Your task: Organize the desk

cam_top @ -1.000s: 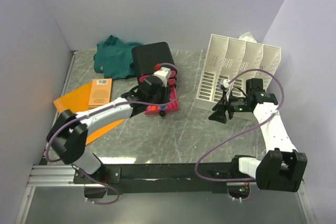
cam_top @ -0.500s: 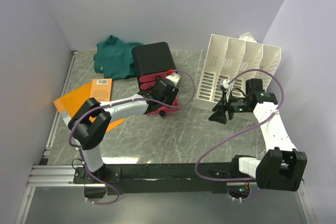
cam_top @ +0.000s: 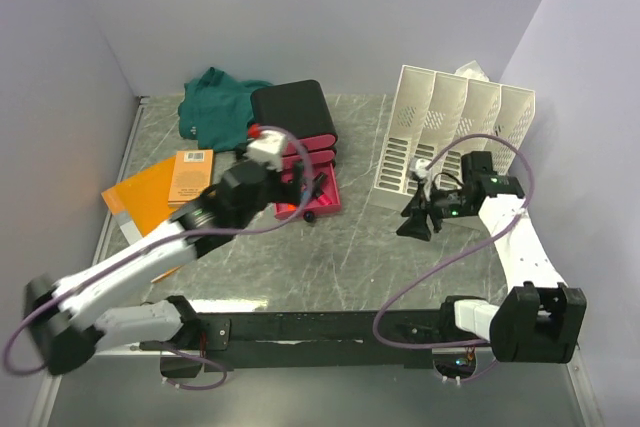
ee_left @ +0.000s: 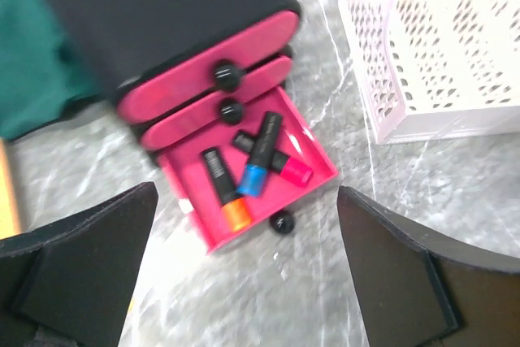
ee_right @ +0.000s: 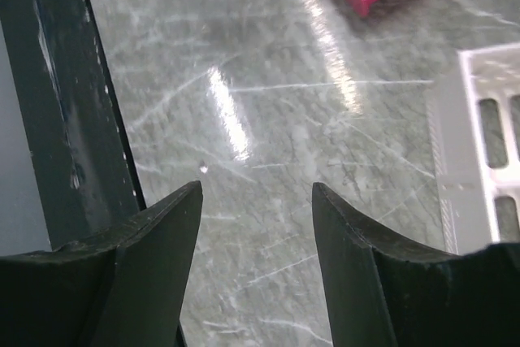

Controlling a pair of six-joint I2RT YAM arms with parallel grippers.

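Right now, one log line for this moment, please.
left gripper: open, empty | right gripper: open, empty | bottom drawer: pulled out, three markers inside

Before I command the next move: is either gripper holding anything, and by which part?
Nothing is held: left gripper hangs open above the open drawer, right gripper open over the desk.

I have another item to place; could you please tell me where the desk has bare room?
Bare grey-green marble desk lies between the open pink drawer and the black front rail; a lane runs between the black drawer box and white slotted file rack. Back left is crowded: teal cloth, orange folder.
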